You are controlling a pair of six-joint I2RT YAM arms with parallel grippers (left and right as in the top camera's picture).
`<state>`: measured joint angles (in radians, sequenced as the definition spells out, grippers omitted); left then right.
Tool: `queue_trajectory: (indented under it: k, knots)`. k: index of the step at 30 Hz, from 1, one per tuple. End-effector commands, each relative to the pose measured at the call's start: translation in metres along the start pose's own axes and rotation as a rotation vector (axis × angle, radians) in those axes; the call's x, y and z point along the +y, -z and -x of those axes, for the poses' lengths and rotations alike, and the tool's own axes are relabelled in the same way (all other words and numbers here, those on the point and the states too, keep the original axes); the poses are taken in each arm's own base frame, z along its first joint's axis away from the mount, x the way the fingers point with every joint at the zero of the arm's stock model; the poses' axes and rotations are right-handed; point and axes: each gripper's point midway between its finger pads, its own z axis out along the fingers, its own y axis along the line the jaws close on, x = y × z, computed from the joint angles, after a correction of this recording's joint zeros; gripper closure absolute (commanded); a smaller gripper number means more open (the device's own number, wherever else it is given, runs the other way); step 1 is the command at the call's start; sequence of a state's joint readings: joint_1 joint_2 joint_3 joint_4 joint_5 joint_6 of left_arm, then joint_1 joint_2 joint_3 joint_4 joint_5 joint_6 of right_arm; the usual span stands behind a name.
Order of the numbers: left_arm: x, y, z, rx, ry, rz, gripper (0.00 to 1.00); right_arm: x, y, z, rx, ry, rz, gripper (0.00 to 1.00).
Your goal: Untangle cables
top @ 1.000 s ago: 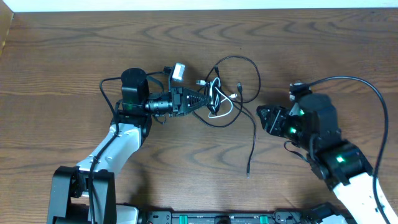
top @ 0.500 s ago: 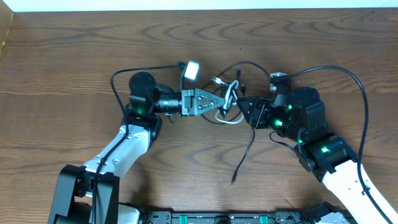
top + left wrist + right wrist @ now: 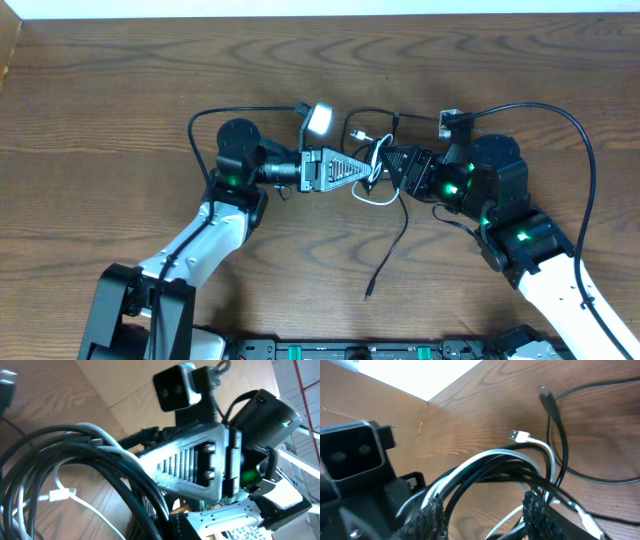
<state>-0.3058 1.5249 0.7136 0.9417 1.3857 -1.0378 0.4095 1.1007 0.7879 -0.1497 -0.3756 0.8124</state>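
Observation:
The cables (image 3: 377, 170) are a tangle of thin black ones and one white one at the table's middle. My left gripper (image 3: 357, 172) is shut on the bundle from the left. In the left wrist view the black cables (image 3: 115, 465) arc close across the lens, with the white plug (image 3: 61, 494) below them. My right gripper (image 3: 393, 163) meets the tangle from the right. In the right wrist view its fingers (image 3: 482, 512) are open, with cable strands (image 3: 490, 462) crossing the gap. A white plug (image 3: 518, 435) and a black plug (image 3: 544, 393) lie beyond.
A black cable tail (image 3: 388, 255) trails from the tangle toward the front edge and ends in a plug (image 3: 368, 296). Thicker black arm cables (image 3: 560, 115) loop above both arms. The wood table (image 3: 120, 80) stretches to the left and back.
My left gripper has carried the bundle right and up. My right arm has swung left, up to the tangle. The loose black tail has dragged leftward.

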Motion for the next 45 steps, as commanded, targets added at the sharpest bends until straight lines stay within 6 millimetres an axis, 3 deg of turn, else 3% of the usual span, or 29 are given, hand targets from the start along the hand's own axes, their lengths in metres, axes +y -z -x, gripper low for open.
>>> queue_trajectory:
  k: [1,6,10,16,22,25,28,33,39,45]
  knots:
    - [-0.022,-0.006,0.0,0.027,-0.015,-0.049,0.92,-0.01,-0.008,-0.005,0.027,-0.035,-0.027,0.47]
    - [-0.056,-0.005,0.006,0.013,-0.075,-0.117,0.92,-0.045,-0.021,-0.008,0.025,-0.089,-0.164,0.44]
    - [-0.081,-0.001,0.007,-0.011,-0.123,-0.168,0.92,-0.054,-0.032,-0.01,0.037,-0.097,-0.181,0.43]
    - [-0.082,-0.001,0.01,-0.024,-0.101,-0.17,0.93,-0.068,-0.037,-0.01,0.031,-0.104,-0.232,0.44]
    - [-0.082,-0.001,0.009,-0.02,-0.155,-0.168,0.92,-0.073,-0.018,-0.001,0.009,-0.093,-0.255,0.43]
    - [-0.081,-0.001,0.005,-0.003,-0.217,-0.165,0.93,-0.062,0.005,0.01,-0.019,-0.07,-0.208,0.49]
    - [-0.08,-0.001,0.005,-0.005,-0.232,-0.165,0.92,-0.032,0.031,0.019,-0.044,-0.028,-0.083,0.58]
    - [-0.08,-0.001,0.005,-0.008,-0.26,-0.165,0.93,0.014,0.055,0.008,-0.001,-0.034,0.102,0.58]
    - [-0.08,-0.001,0.005,-0.007,-0.26,-0.165,0.92,0.034,0.051,-0.007,0.07,-0.083,0.174,0.55]
    - [-0.08,-0.001,0.005,-0.007,-0.259,-0.165,0.93,0.048,0.046,0.0,0.051,-0.065,0.229,0.52]
